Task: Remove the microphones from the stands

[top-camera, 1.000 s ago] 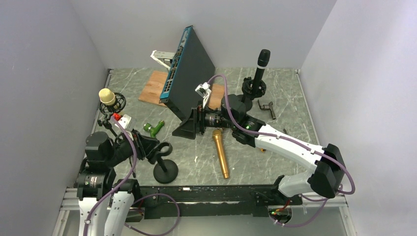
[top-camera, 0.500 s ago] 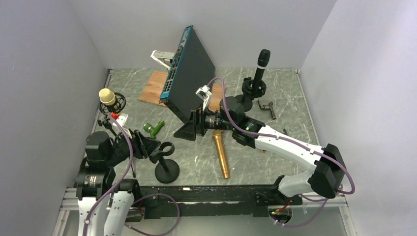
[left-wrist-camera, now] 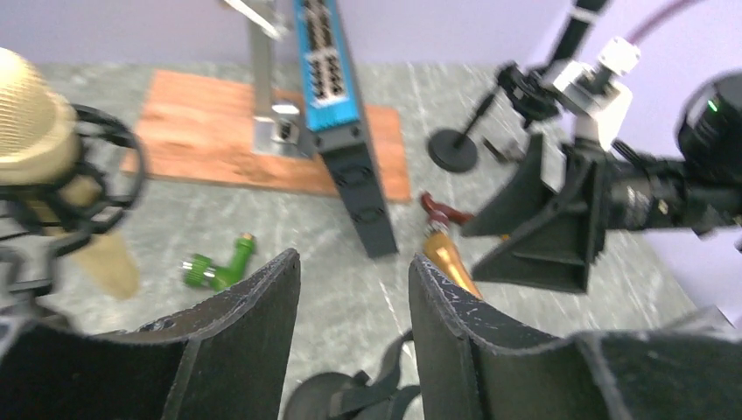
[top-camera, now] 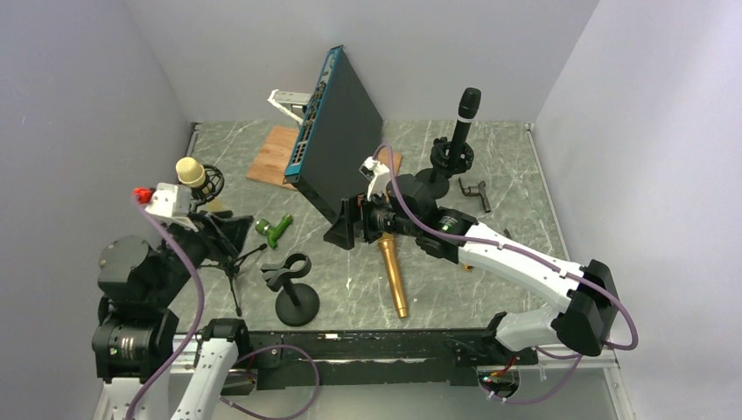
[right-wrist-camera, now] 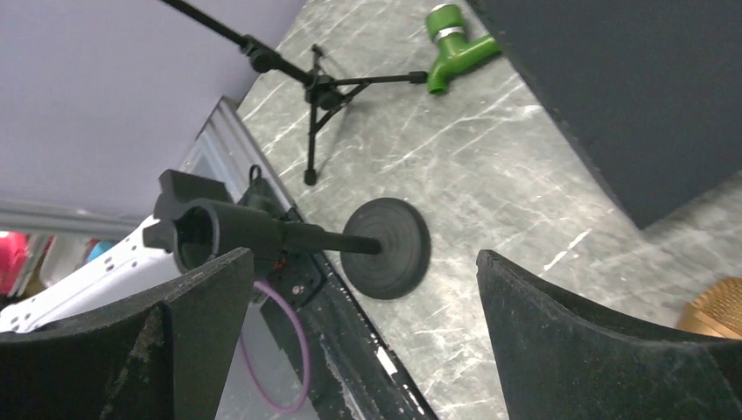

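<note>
A gold handheld microphone (top-camera: 394, 276) lies flat on the table, its end showing in the left wrist view (left-wrist-camera: 446, 254) and the right wrist view (right-wrist-camera: 717, 308). A black round-base stand (top-camera: 295, 302) stands to its left with an empty clip (top-camera: 287, 268); it also shows in the right wrist view (right-wrist-camera: 385, 248). My left gripper (top-camera: 225, 232) is open and empty, raised left of the stand; in its own view (left-wrist-camera: 353, 262) the clip is just below its jaws. My right gripper (top-camera: 346, 223) is open and empty above the gold microphone's head.
A cream condenser microphone (top-camera: 191, 172) sits in a shock mount on a tripod at the left. A black microphone (top-camera: 468, 107) stands in a stand at the back right. A blue-faced network switch (top-camera: 337, 131) leans over a wooden board (top-camera: 271, 153). A green fitting (top-camera: 275, 228) lies nearby.
My left arm has lifted and pulled back to the left, away from the empty stand's clip. My right gripper has shifted slightly right. The gold microphone has not moved.
</note>
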